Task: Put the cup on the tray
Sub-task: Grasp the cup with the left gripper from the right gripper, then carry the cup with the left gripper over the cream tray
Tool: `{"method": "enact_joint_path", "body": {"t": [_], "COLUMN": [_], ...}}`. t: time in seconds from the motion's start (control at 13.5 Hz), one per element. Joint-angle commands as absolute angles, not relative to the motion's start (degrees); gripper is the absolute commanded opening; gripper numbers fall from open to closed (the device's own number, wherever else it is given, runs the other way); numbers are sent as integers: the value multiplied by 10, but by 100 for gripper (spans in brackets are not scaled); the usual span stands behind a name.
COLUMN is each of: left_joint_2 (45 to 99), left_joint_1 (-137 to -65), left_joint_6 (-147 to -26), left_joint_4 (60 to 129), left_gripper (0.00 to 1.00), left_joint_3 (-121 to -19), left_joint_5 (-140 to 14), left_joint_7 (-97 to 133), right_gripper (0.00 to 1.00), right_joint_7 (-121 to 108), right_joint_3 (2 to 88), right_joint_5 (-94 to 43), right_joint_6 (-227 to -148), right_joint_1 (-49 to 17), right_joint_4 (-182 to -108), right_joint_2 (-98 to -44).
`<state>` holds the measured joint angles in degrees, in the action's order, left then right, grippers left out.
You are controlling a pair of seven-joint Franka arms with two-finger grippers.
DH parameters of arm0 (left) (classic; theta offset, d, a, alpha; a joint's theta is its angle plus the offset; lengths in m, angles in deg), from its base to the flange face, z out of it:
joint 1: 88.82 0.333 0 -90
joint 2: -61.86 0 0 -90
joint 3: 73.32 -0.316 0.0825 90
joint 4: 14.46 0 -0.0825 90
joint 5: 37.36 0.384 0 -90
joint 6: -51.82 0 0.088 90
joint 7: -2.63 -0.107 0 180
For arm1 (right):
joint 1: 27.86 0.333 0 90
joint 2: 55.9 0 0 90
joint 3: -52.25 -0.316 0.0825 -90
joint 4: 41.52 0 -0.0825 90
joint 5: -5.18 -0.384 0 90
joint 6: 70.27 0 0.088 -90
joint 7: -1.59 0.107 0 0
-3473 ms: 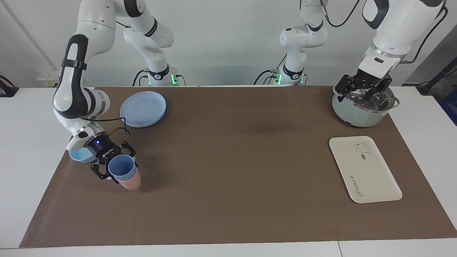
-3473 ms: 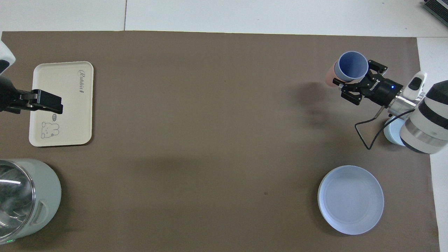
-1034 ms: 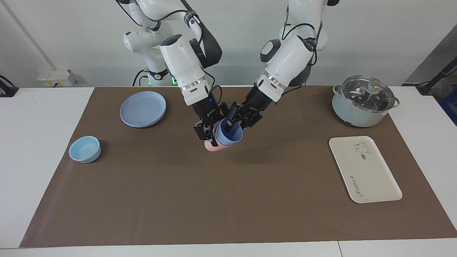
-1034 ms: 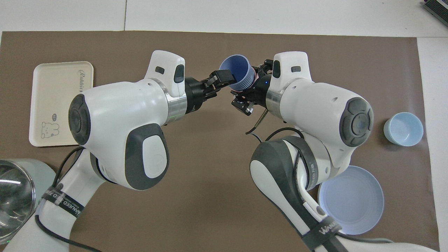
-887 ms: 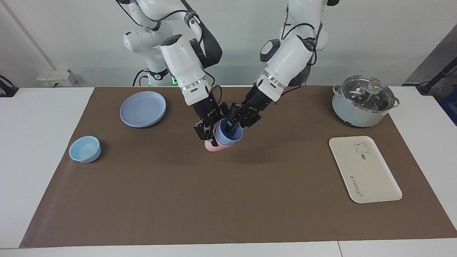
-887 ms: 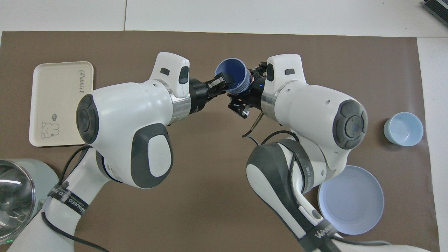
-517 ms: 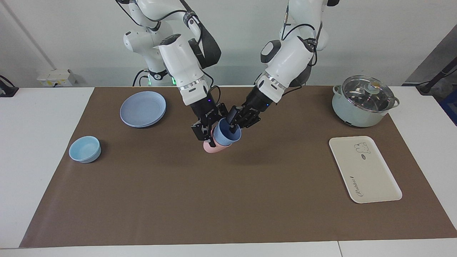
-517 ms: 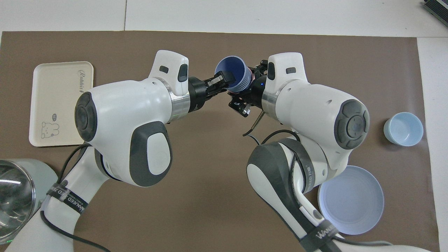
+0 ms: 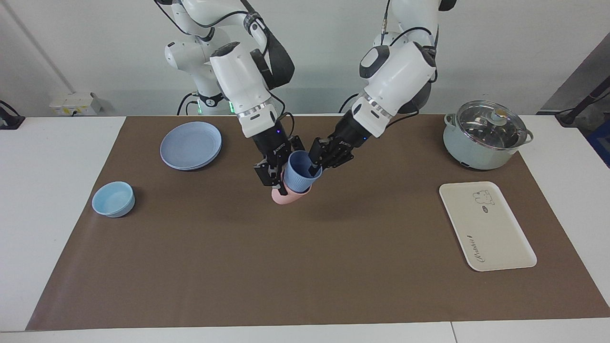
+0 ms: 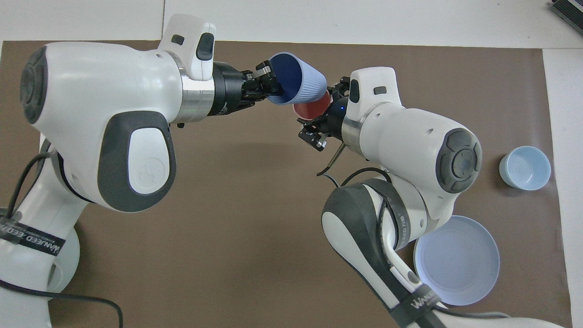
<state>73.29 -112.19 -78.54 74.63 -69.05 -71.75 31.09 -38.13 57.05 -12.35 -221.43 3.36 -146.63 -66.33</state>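
Note:
The periwinkle-blue cup (image 9: 299,172) (image 10: 298,86) hangs tilted over the middle of the mat. My left gripper (image 9: 312,166) (image 10: 268,86) is shut on its rim, one finger inside. The cup is partly drawn out of a pink cup (image 9: 287,196) (image 10: 312,108), whose inside now shows in the overhead view. My right gripper (image 9: 276,181) (image 10: 315,122) holds the pink cup, well above the mat. The cream tray (image 9: 486,226) lies flat and bare at the left arm's end of the table. In the overhead view my left arm hides the tray.
A round blue plate (image 9: 190,145) (image 10: 457,259) and a light-blue bowl (image 9: 113,199) (image 10: 524,167) sit at the right arm's end. A lidded pot (image 9: 486,138) stands nearer to the robots than the tray. A brown mat (image 9: 305,267) covers the table.
My left gripper has shut on the blue cup's rim and drawn it up and away from the pink cup. The right gripper has carried the pink cup to the middle of the mat and now keeps it almost still.

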Motion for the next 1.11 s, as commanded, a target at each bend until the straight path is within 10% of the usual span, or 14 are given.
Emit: {"method": "enact_joint_path", "body": {"t": [0.0, 0.59, 1.03], "left_joint_2": [739, 716, 687], "left_joint_1": [-1114, -968, -825], "left_joint_6": [-770, -668, -652], "left_joint_4": [724, 727, 808], "left_gripper": [0, 0, 0], "left_joint_3": [-691, -717, -718], "left_joint_5": [-701, -507, -449], "left_joint_7": [324, 244, 98], "right_gripper": [0, 0, 0], "right_joint_7": [-361, -364, -755], "right_joint_3": [566, 568, 568], "right_joint_5": [-111, -145, -635], "right_joint_6": [-2215, -2248, -2278], "right_joint_1": [33, -10, -97], "right_joint_4": [-1472, -1474, -1487], "right_joint_2": [-659, -664, -669]}}
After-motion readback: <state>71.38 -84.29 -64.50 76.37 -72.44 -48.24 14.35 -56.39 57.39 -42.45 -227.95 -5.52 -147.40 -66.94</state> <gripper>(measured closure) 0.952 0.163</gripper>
